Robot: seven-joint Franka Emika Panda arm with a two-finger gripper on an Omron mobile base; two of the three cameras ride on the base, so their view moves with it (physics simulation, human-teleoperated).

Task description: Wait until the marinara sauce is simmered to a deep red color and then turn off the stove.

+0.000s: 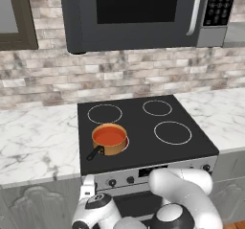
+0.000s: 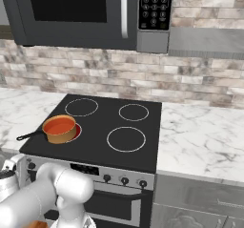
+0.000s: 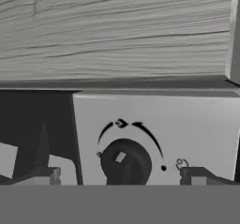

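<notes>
On the black glass stove, orange-red marinara sauce sits in a small copper saucepan on the front-left ring, its black handle pointing toward the silver panel's left end. The robot's gripper, spread and empty, frames a round dark knob; an off-centre closing could slip off it.

A wall of pale grey and tan brick is running behind the white, grey-veined marble countertop, which is stretching away on both sides. A dark grey microwave with a black window and a keypad is hanging against the bricks above. A dark-framed wall cabinet is sitting at the upper left. Grey panelled cabinet fronts are standing below the marble.
</notes>
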